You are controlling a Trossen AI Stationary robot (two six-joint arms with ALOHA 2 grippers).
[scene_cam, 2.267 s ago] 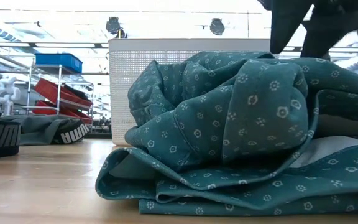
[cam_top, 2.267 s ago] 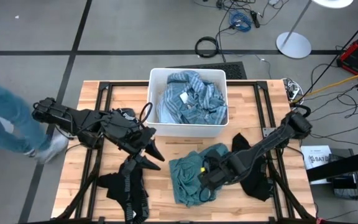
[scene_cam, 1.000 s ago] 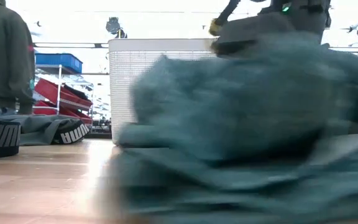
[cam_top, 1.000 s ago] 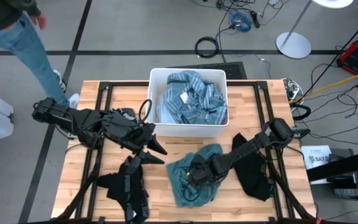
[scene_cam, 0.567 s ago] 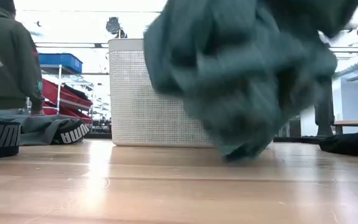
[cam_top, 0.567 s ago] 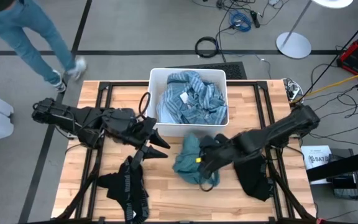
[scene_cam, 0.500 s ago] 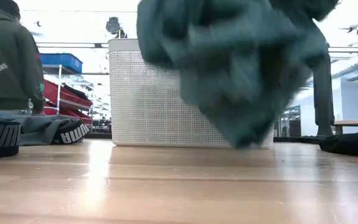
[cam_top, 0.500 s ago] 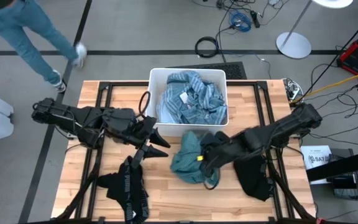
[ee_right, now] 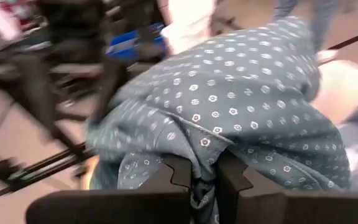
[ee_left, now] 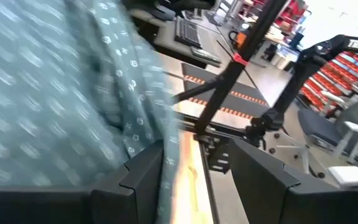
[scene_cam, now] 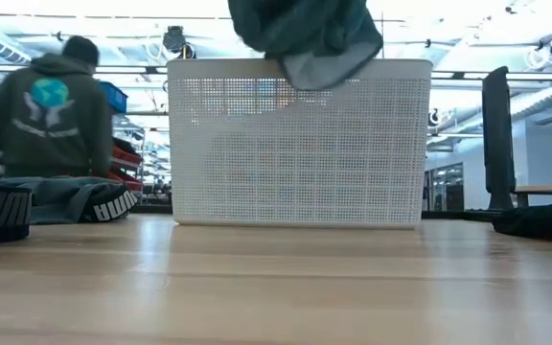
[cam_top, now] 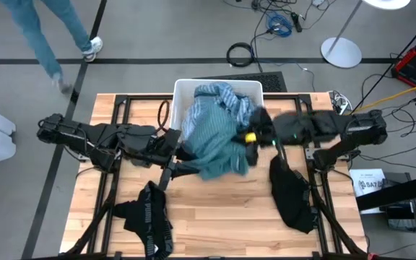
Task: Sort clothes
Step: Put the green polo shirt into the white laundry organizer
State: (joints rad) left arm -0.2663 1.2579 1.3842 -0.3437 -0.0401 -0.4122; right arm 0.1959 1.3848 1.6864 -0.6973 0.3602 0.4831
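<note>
From above, the right gripper (cam_top: 250, 137) was over the near right part of the white bin (cam_top: 183, 88), its fingers pinched on the teal-green garment (cam_top: 211, 148). The cloth hung from it toward the left, draped across the bin's front wall and over the table (cam_top: 215, 209) just before it. A light blue garment (cam_top: 219, 95) lay in the bin behind it. The left gripper (cam_top: 186, 167) was just left of the hanging cloth, high over the table, jaws apart and holding nothing that could be seen. A black garment with white lettering (cam_top: 149, 217) lay on the table's near left, and another black garment (cam_top: 289, 191) on the near right. A person (cam_top: 45, 29) walked on the floor beyond the table's far left corner.

At table height, the teal-green garment (scene_cam: 305, 34) hung in the air above the bin's (scene_cam: 295, 144) rim; the gripper itself was out of the picture. The lettered garment (scene_cam: 56, 203) lay at far left, a person in a hooded top (scene_cam: 51, 125) behind it.

In the left wrist view, the patterned teal cloth (ee_left: 55, 93) filled the space just ahead of that arm's parted fingers (ee_left: 135, 183).

In the right wrist view, the fingers (ee_right: 176, 171) were clamped on a fold of the teal cloth (ee_right: 241, 106), which billowed beyond them.
</note>
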